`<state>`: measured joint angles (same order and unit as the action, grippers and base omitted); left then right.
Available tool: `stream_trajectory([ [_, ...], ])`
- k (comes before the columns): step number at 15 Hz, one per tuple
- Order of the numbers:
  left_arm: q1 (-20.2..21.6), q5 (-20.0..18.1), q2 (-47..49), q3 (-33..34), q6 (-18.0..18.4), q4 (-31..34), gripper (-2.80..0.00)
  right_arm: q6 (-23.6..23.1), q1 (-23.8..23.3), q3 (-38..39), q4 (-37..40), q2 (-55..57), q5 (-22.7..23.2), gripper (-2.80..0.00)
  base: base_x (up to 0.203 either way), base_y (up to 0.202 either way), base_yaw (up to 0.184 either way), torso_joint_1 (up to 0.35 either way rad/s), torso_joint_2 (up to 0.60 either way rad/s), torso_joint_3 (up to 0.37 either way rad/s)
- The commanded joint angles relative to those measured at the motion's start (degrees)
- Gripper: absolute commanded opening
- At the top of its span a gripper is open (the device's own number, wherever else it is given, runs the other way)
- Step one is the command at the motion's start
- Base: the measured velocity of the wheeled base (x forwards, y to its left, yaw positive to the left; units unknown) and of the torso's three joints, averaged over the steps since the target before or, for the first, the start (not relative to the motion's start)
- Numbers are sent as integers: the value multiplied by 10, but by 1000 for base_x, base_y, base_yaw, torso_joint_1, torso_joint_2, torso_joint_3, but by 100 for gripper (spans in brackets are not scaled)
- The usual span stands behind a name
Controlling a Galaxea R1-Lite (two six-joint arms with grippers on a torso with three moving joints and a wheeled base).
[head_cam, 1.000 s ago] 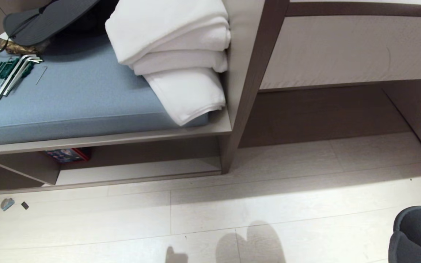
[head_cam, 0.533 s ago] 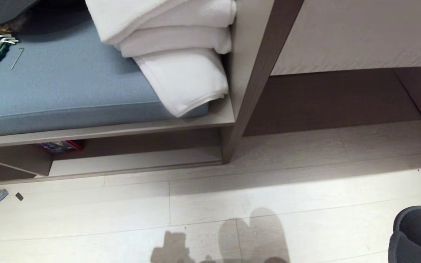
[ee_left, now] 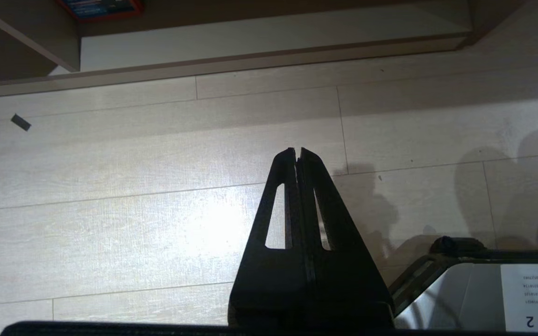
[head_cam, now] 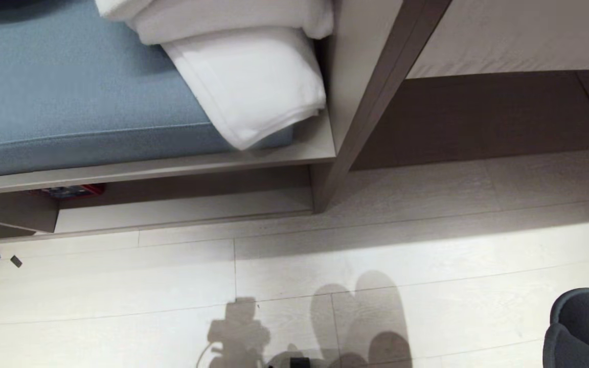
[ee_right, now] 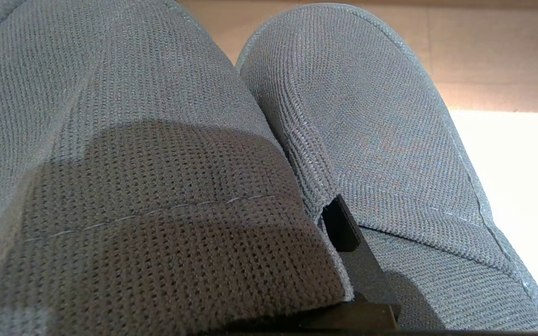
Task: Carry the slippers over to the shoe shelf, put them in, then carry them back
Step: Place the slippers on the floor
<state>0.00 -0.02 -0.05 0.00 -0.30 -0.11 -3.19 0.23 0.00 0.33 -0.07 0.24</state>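
Clearly the right hand (ee_right: 343,233) is clamped between the slippers (ee_right: 367,116).

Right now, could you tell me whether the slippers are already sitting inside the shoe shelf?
No, the slippers are clamped in the right gripper, and the shoe shelf shows only a red-edged item and its pale base board.

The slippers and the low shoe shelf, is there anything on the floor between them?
No. In the head view only bare pale floor with shadows on it lies between the slippers, gripped by the right gripper, and the shoe shelf.
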Motion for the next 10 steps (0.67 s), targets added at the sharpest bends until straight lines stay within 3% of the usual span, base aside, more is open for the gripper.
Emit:
stream_trajectory([
  [1, 0, 0, 0, 0, -1, 0, -280, -1, 0, 0, 0, 1, 0, -280, 0, 0, 0, 2, 2, -200],
  [10, 0, 0, 0, 0, 0, 0, -280, -5, 0, 0, 0, 1, 1, -280, 0, 0, 0, 4, 2, -199],
])
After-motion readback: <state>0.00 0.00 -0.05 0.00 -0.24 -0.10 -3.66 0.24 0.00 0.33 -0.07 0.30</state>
